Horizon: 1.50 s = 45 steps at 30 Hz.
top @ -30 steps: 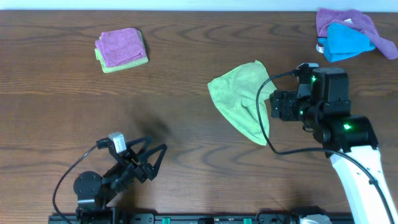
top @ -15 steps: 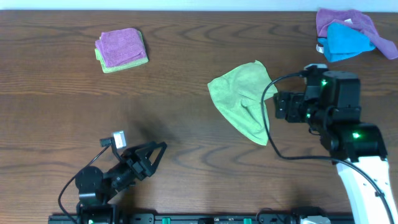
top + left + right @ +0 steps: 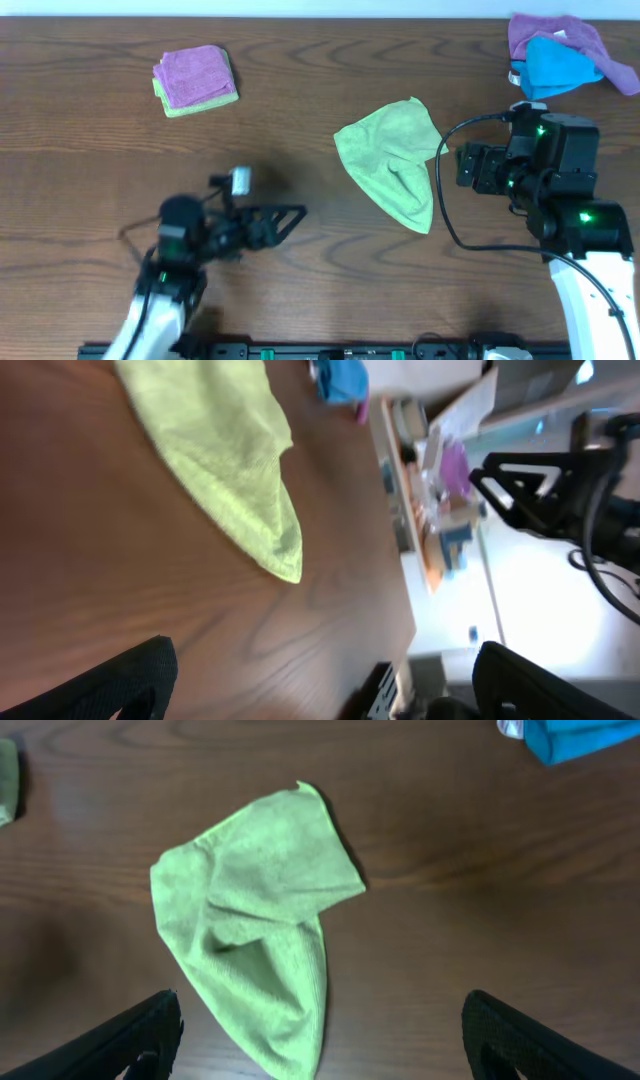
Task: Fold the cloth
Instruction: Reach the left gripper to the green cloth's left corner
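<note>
The lime yellow-green cloth [image 3: 390, 165] lies crumpled on the wooden table, right of centre, tapering to a point toward the front. No gripper touches it. My right gripper [image 3: 463, 167] hovers just right of the cloth, open and empty, looking down on the cloth [image 3: 255, 915] with its dark fingers [image 3: 135, 1035] spread wide. My left gripper [image 3: 288, 222] reaches in from the front left, also open and empty, and stands short of the cloth's pointed end [image 3: 225, 470]. In the left wrist view the left gripper [image 3: 325, 680] holds nothing between its fingers.
A small folded purple cloth on a paler green one [image 3: 195, 78] sits at the back left. A purple cloth [image 3: 560, 33] and a bright blue cloth [image 3: 555, 68] lie bunched at the back right corner. The right arm's cable [image 3: 440, 190] loops beside the lime cloth.
The left arm has moved back from the front edge and swung right toward the cloth. The right gripper has drawn back to the right and opened a little wider. The cloth has not moved.
</note>
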{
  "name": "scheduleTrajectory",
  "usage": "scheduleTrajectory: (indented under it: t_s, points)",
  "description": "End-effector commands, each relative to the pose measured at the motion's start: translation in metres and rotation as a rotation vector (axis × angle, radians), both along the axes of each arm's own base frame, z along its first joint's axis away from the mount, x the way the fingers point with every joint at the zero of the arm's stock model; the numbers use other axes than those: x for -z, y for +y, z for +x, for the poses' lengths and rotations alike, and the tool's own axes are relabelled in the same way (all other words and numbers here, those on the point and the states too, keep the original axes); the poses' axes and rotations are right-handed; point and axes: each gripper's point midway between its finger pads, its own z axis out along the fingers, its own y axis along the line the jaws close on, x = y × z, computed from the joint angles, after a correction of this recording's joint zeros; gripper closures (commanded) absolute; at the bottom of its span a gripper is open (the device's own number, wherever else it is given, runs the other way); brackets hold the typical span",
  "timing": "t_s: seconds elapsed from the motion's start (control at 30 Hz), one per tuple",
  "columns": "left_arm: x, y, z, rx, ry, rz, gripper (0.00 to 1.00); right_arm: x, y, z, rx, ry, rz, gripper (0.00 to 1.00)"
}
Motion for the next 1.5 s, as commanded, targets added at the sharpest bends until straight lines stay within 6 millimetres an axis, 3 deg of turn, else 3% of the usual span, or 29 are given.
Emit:
scheduleTrajectory:
  t_s: [0.0, 0.23, 0.43, 0.73, 0.97, 1.23, 1.47]
  points:
    - [0.009, -0.019, 0.016, 0.103, -0.021, 0.043, 0.04, -0.009, -0.001, 0.0, 0.005, -0.016, 0.009, 0.09]
    - [0.029, -0.059, 0.055, 0.23, 0.024, 0.064, 0.04, -0.007, -0.003, -0.001, 0.014, -0.009, -0.001, 0.07]
    - [0.04, -0.075, 0.09, 0.264, 0.018, 0.097, 0.04, -0.007, -0.005, -0.001, 0.022, -0.008, -0.01, 0.07]
    - [0.059, -0.083, 0.147, 0.268, 0.004, 0.26, 0.04, -0.007, -0.005, -0.001, 0.014, -0.009, -0.017, 0.06]
    - [0.089, -0.071, 0.182, 0.219, -0.012, 0.462, 0.05, -0.007, -0.005, -0.001, 0.008, -0.01, -0.022, 0.05]
    - [0.114, -0.08, 0.212, 0.227, -0.026, 0.478, 0.05, -0.007, -0.005, -0.001, 0.008, -0.009, -0.021, 0.04]
    - [0.131, -0.086, 0.22, 0.246, -0.006, 0.461, 0.05, -0.007, -0.004, -0.002, 0.002, -0.01, -0.015, 0.04]
